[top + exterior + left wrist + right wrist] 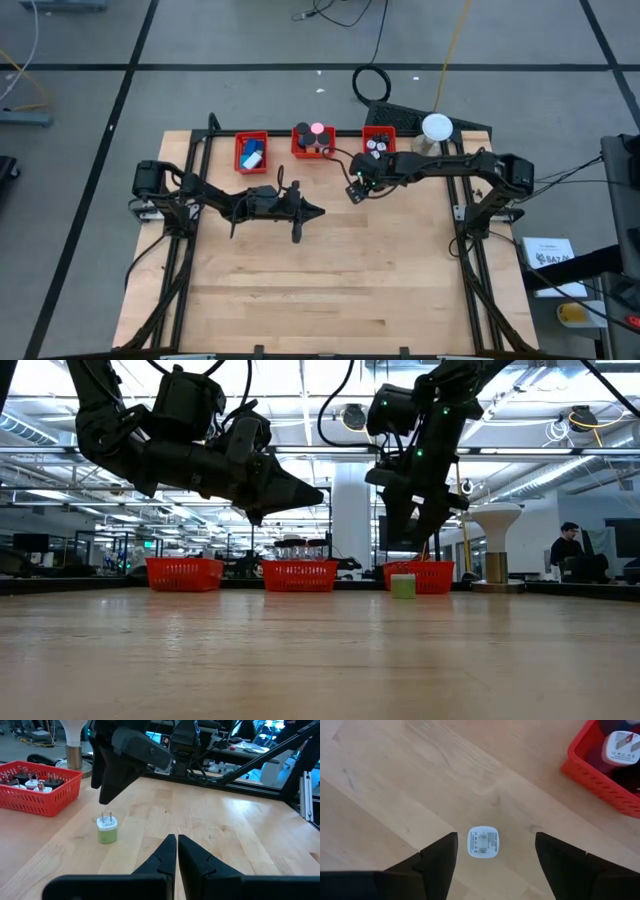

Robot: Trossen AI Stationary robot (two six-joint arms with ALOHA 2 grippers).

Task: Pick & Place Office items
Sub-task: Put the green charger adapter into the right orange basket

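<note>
Since the wooden table (320, 290) takes up most of the scene, it gets noted first, with three red bins (251, 152) lined up along its far edge. The left gripper (177, 845) is parked over the middle of the table, fingers pressed together, nothing held. The right gripper (495, 851) is hung straight above the green-and-white plug adapter (107, 829), fingers spread wide on both sides of it, nothing gripped yet. The adapter is stood on the bare wood near the rightmost bin, prongs up. It's probably light, rigid hard plastic, a bit slick, so the flat side faces should be pinched squarely, low on the body, and the prongs avoided.
</note>
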